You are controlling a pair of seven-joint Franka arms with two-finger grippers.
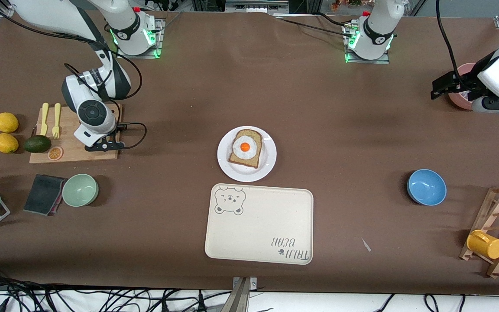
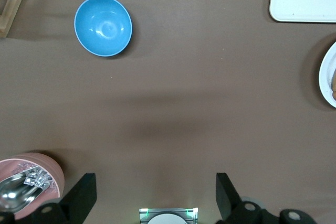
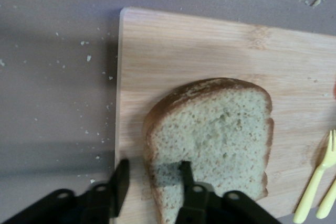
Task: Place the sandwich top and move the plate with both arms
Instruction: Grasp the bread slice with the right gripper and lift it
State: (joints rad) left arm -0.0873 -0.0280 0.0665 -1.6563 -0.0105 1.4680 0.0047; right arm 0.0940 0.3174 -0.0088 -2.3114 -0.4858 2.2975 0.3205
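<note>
- The sandwich top, speckled tan with a darker crust, lies on a wooden cutting board.
- The right gripper is at the slice's edge: one finger rests on the crumb, the other sits off the crust over the board.
- Yellow fork lies beside the slice on the board.
- Crumbs are scattered on the brown table.

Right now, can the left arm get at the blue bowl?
Probably yes. The left gripper hangs open over bare table beside a pink cup, and nothing lies between it and the blue bowl.
</note>
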